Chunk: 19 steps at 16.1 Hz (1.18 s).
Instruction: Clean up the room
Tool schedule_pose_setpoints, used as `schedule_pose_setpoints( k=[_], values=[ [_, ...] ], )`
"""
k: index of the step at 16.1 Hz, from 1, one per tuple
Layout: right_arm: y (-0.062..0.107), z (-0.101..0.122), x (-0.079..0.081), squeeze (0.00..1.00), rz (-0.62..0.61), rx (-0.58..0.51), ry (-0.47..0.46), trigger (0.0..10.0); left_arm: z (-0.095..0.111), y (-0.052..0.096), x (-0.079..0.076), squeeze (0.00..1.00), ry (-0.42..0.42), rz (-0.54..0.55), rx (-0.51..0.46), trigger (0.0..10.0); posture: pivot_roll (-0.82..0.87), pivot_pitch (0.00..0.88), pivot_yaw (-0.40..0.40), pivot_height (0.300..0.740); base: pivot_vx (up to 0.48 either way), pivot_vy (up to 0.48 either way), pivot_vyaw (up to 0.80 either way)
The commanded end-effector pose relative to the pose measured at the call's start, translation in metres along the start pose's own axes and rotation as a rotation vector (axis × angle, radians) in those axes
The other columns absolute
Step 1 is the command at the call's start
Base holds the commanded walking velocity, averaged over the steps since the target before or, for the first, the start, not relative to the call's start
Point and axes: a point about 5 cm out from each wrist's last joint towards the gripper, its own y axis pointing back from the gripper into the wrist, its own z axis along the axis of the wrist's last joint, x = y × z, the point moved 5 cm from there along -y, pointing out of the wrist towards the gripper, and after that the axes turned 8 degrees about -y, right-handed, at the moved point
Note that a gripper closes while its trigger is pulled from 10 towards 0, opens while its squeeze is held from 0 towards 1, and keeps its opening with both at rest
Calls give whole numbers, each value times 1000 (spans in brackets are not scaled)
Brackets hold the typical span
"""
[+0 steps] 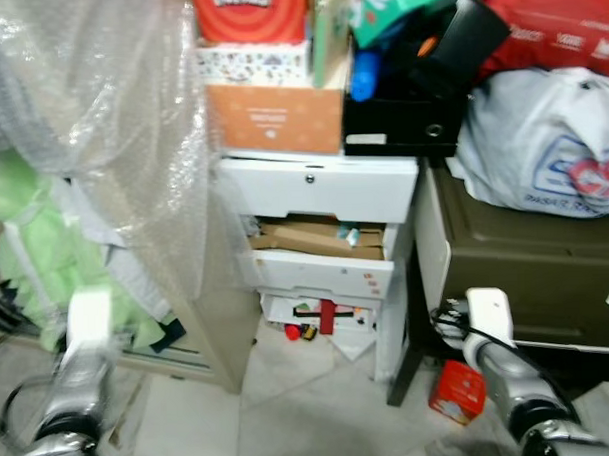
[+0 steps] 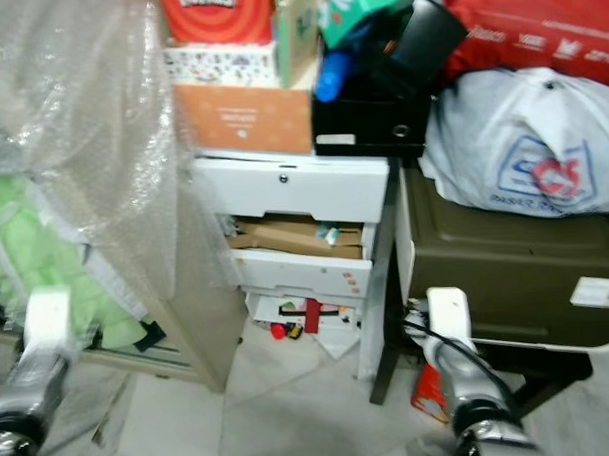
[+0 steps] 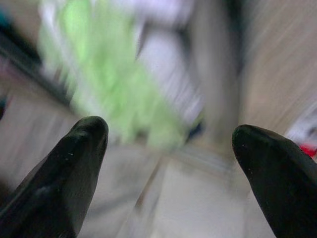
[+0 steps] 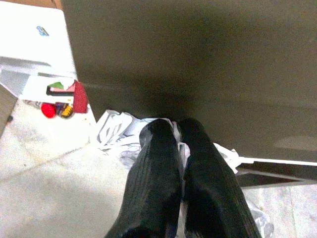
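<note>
My right gripper (image 4: 176,124) hangs low over the tiled floor, shut on a crumpled white plastic wrapper (image 4: 119,134); a strip of it shows between the fingers. It sits just under the front of a dark olive storage box (image 1: 526,260). The right arm (image 1: 488,327) reaches down beside that box. On the left, my left arm (image 1: 83,336) is held low, and the left gripper (image 3: 168,129) is open with nothing between its fingers. Its view is blurred, with a green fabric heap (image 3: 104,84) ahead.
A white drawer unit (image 1: 318,187) stands ahead, its middle drawer (image 1: 315,238) open on cardboard. Small red toys (image 1: 293,331) lie at its foot, and a red box (image 1: 457,391) lies on the floor. Boxes pile on top. Bubble wrap (image 1: 110,115) hangs left; a white bag (image 1: 542,140) tops the olive box.
</note>
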Motion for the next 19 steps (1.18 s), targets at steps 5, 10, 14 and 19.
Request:
schedule_pose_setpoints(
  k=[5, 10, 14, 19],
  values=[
    [36, 20, 52, 0, 208, 26, -132, 10000, -2, 32, -9, 0, 17, 7, -11, 10000, -8, 0, 52, 740, 0, 0, 0],
    [115, -1, 77, 0, 445, 237, -85, 10000, 16, 78, -26, 0, -22, -72, -36, 10000, -21, 0, 64, 740, 0, 0, 0],
    [129, 40, 81, 0, 443, 9, 90, 10000, 47, 110, -52, 0, -69, -188, -167, 10000, -24, 0, 59, 740, 0, 0, 0],
    [140, 108, 72, 0, 248, -452, 196, 10000, 122, 142, -72, 0, -48, -273, -599, 10000, -31, 0, 43, 740, 0, 0, 0]
  ],
)
